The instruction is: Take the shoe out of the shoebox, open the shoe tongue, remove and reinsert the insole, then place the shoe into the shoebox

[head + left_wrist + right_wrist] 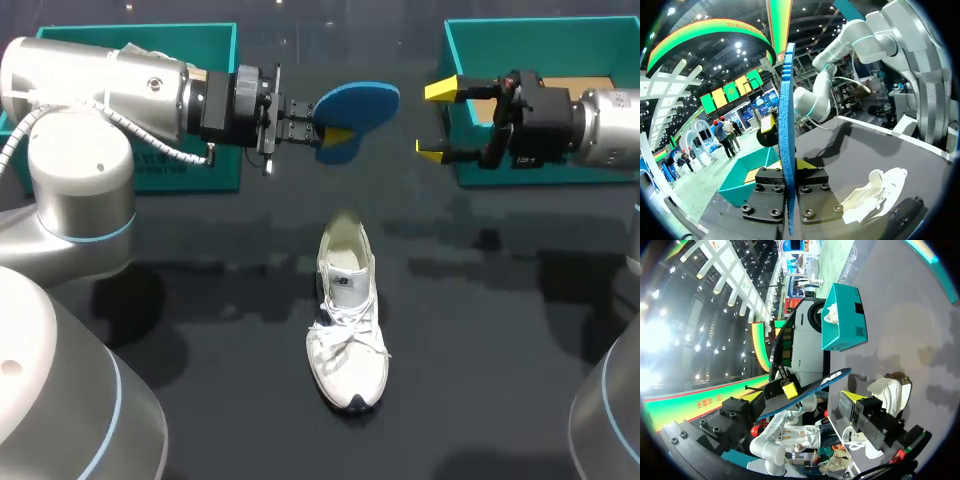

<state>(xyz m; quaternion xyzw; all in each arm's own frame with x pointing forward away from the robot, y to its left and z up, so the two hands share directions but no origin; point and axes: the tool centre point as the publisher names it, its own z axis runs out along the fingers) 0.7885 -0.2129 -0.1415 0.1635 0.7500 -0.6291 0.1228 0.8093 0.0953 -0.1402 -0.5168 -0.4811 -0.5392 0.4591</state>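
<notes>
While the black table (pixel 200 300) spreads beneath everything, our left arm (pixel 100 90) comes in from the left and lies level above its far part. Our right arm (pixel 610 115) comes in from the right at much the same height, so the two point toward each other.

Two teal boxes stand along the far edge. We see the left teal box (pixel 215 50) partly hidden behind the left arm, and the right teal box (pixel 520 35) behind the right arm, open-topped, with a brown floor showing inside.

We find the white shoe (pixel 348 320) on the near middle of the table, resting on its sole, heel toward the far edge and toe toward the near one. Its laces are loose across the top. It lies well apart from both boxes, outside them, and nearer to us than the gap between the grippers.

Our left gripper (pixel 330 125) is clamped near the middle of the blue insole (pixel 355 105), which hangs in the air above the table with one end toward the right arm. From the left wrist, the insole (pixel 787 125) shows edge-on, pinched between the fingers and standing out ahead of them.

Our right gripper (pixel 438 121) holds nothing. Its yellow-tipped fingers are spread wide, near one end of the insole but not touching it.
</notes>
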